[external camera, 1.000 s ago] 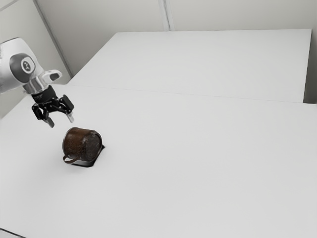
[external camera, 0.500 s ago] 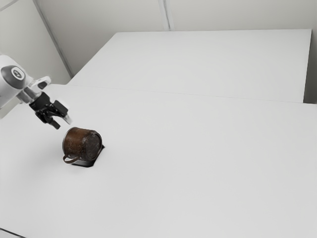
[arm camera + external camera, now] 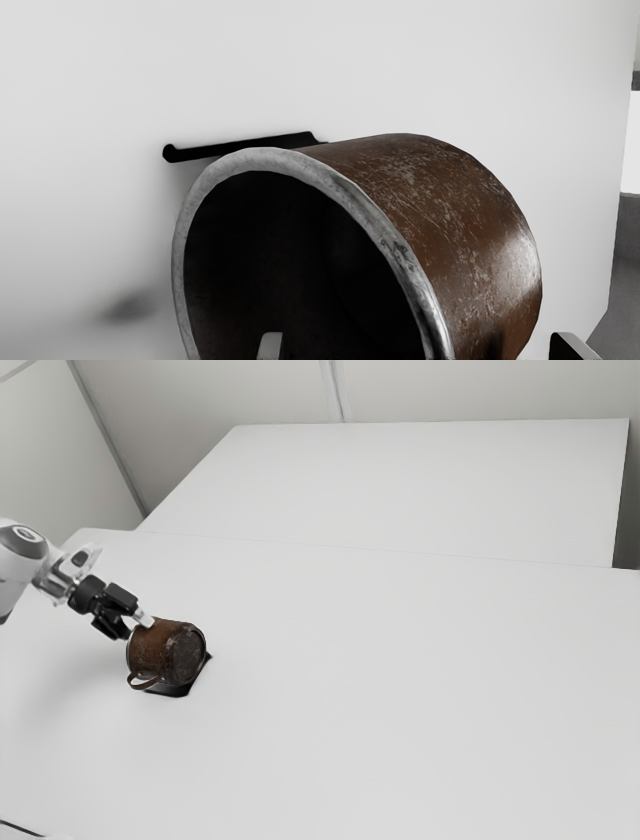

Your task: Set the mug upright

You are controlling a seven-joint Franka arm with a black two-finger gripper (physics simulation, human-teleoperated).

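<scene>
Moved since half a second ago: the hand [image 3: 137, 628] has come lower and closer to the mug [image 3: 165, 650], following the white arm [image 3: 14, 568] that reaches in from the exterior view's left; the mug has kept its place and pose.
Hand: spread, its two fingers well apart and pinching nothing. In the wrist view, one finger [image 3: 270, 346] overlaps the mug's dark mouth, while the other finger [image 3: 574, 345] stands outside, beyond its brown wall. Whether either one touches the mug, I cannot tell.
Mug: lying on its side on the white counter [image 3: 400, 690], toward the exterior view's left. Its open mouth faces the hand and its base is turned to the exterior view's right and near side. It is not upright.
Mug's surface: rusty brown with pale scratches, a worn grey rim [image 3: 260, 159] and a dark interior.
Handle: a small brown loop [image 3: 143, 683] on the mug's near side, low down.
Beneath the mug: a black, angular shape [image 3: 165, 693], partly covered by it; shadow or object, I cannot tell.
Far side: a broad white surface [image 3: 430, 490] in front of a pale wall [image 3: 200, 400].
Near left corner: a thin dark line [image 3: 20, 827].
</scene>
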